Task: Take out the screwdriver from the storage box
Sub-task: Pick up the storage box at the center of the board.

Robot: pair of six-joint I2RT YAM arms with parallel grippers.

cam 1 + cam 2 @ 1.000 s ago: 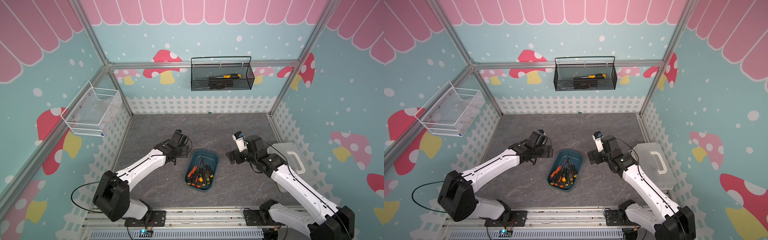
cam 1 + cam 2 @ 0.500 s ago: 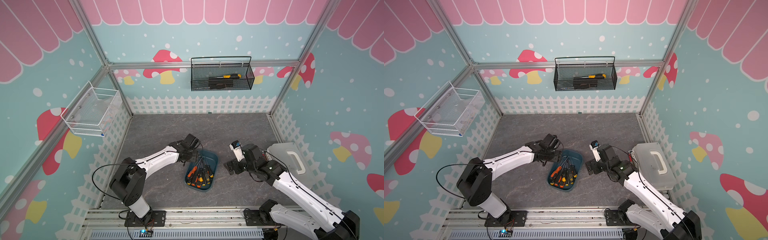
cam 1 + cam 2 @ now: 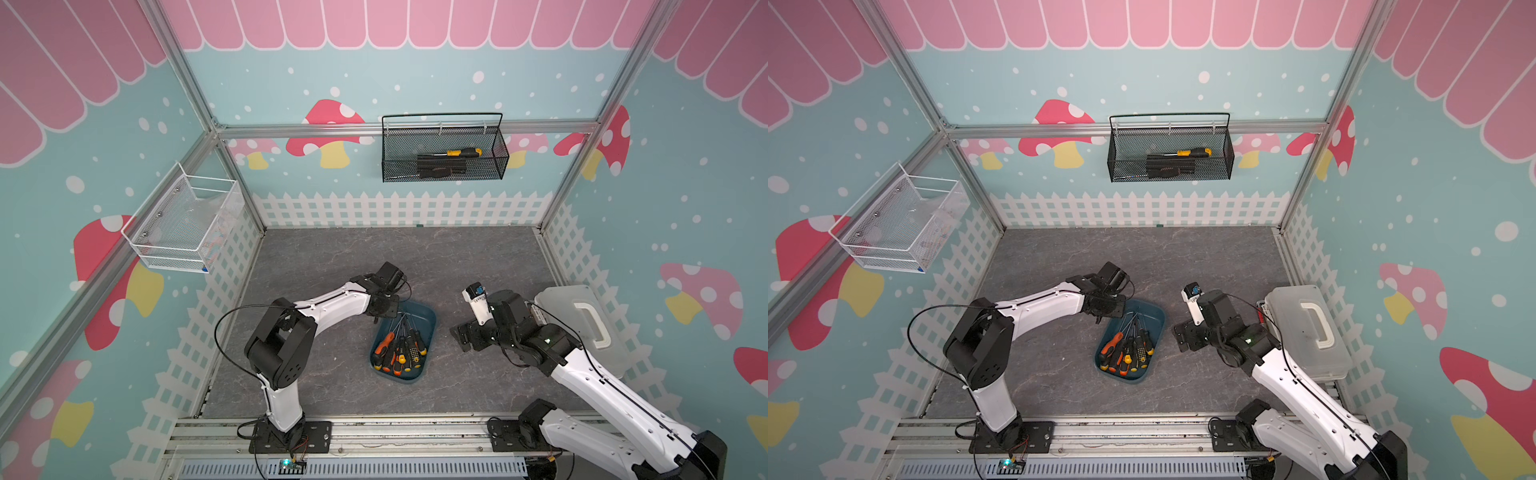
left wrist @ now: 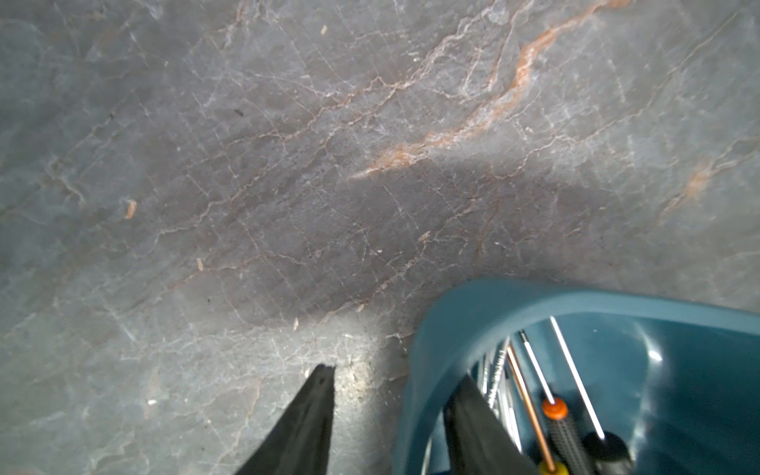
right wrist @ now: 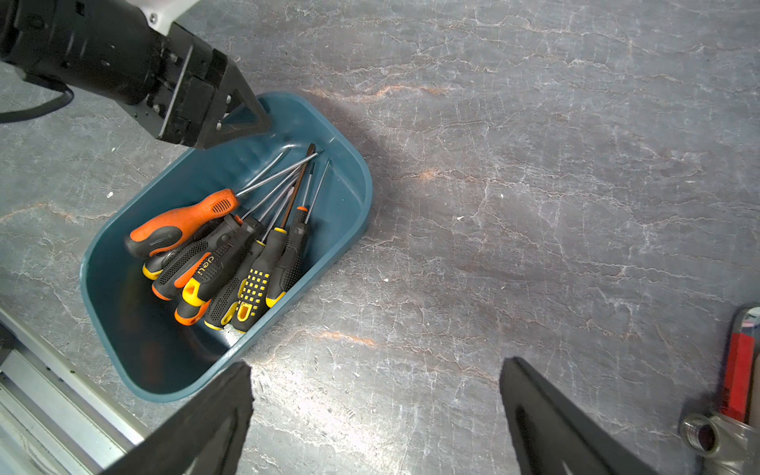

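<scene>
Storage box [image 3: 424,316] sits on table [image 3: 332,257], toward front rail. Open table runs behind it to back fence. Screwdrivers [image 5: 230,255] heaped inside, handles toward front. Left hand [image 4: 395,373] at narrow gap, straddling box's far-corner rim: one finger inside, outer finger clear of wall. Right hand [image 5: 376,364] wide, unladen, over table beside box. White case [image 3: 582,328] at right table edge.

A: How is the scene taken in both top views?
B: From high above, tilted downward. The wrist views are set close over the tabletop [image 4: 246,164]; the storage box [image 5: 345,205] is shared.
</scene>
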